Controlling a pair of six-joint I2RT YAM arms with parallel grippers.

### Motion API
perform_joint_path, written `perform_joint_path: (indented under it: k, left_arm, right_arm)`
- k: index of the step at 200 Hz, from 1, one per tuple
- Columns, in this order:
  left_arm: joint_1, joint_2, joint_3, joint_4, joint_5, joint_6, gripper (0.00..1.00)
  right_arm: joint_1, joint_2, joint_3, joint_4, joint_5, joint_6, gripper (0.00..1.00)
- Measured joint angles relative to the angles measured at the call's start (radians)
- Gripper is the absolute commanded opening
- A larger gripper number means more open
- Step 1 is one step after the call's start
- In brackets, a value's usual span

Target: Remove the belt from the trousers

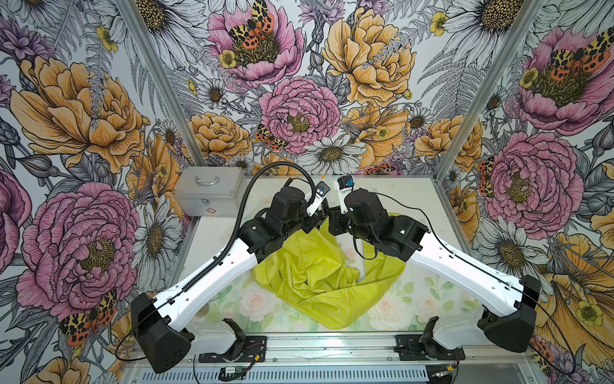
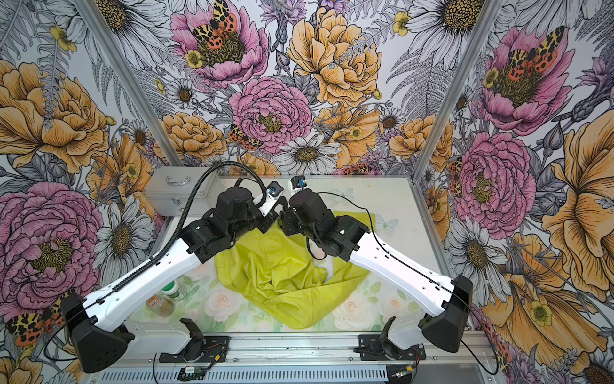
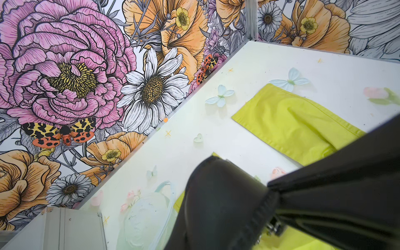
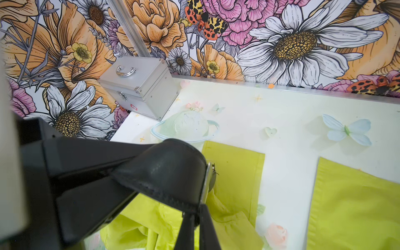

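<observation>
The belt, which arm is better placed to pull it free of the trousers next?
Probably the right: the right gripper is shut on the belt beside its buckle, over the trousers, while the left gripper pinches it further along.

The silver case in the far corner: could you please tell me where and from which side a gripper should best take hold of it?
Probably by the curved handle on the lid of the silver case, coming from straight above. The body looks too wide for the jaws, and the corner hems in two sides. The handle lies flat, so it may need lifting first.
</observation>
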Motion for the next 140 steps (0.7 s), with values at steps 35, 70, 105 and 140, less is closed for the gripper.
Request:
perform_joint_path:
  k: [35, 70, 105, 140]
  left_arm:
    - [0.000, -0.005, 0.039, -0.039, 0.033, -0.055, 0.00]
    - [0.004, -0.026, 0.104, -0.086, 0.135, -0.141, 0.00]
    - [0.015, -0.027, 0.107, -0.138, 0.191, -0.203, 0.00]
    - [0.025, -0.031, 0.107, -0.150, 0.229, -0.239, 0.00]
  right_arm:
    - [-0.003, 0.002, -0.023, 0.018, -0.011, 0.004, 0.19]
    - [-0.016, 0.005, -0.088, 0.082, -0.030, 0.014, 0.04]
    - [-0.039, -0.030, -0.195, 0.213, -0.070, 0.039, 0.00]
    - [-0.049, -0.052, -0.244, 0.276, -0.093, 0.046, 0.00]
